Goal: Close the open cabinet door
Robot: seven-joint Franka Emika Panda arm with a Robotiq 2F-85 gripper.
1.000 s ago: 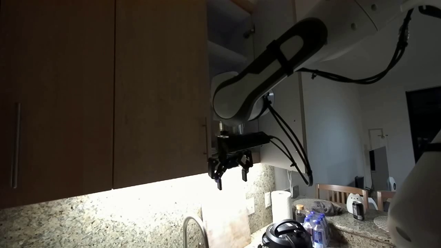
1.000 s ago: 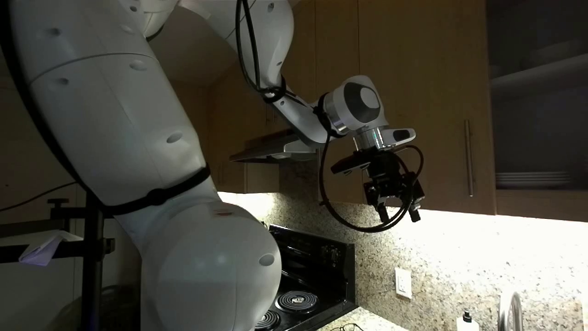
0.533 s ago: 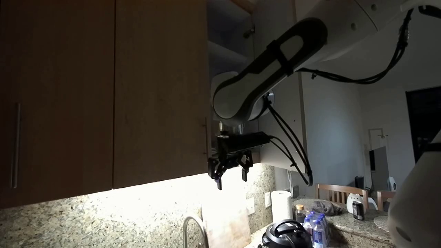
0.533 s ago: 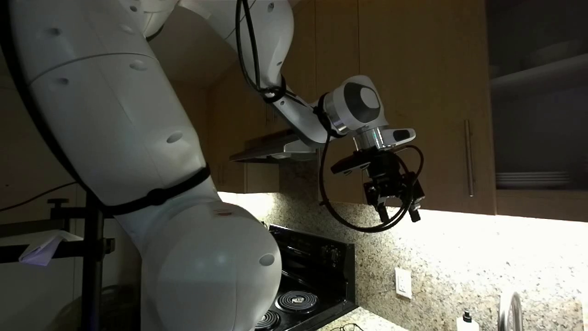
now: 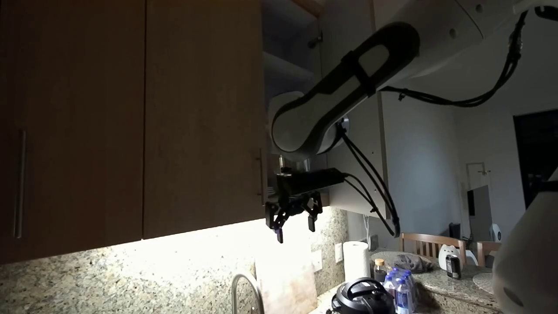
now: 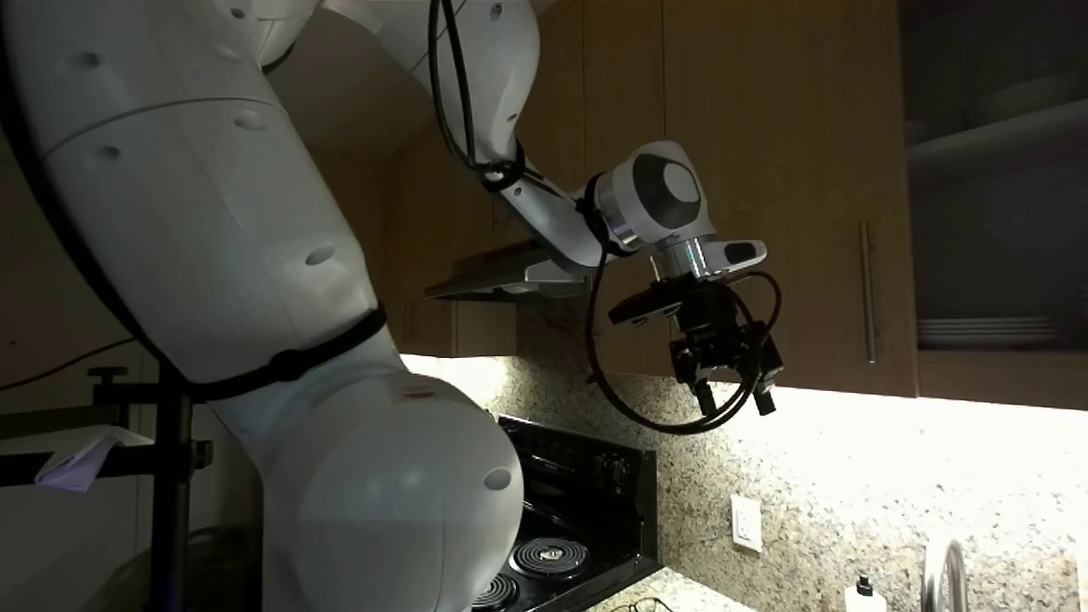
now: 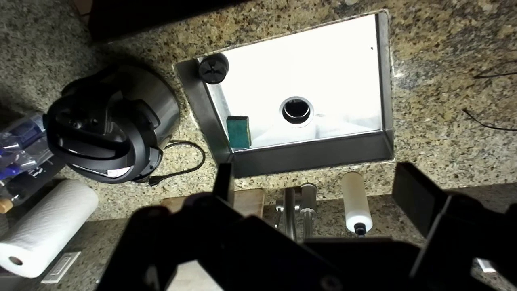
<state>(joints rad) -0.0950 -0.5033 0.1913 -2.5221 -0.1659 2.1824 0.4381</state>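
Black blunt fingers: spread apart, grasping nothing, likely because pushing suffices.
Speckled granite counter: back edge lies below the black gripper.
Pale-backed, flat cabinet door: hinged open past the gripper, above that edge's far end.

Black pincer, speckled tan countertop, green sponge, white paper roll

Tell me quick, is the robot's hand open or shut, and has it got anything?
Hand: open and holding nothing; its two fingers stand wide apart.
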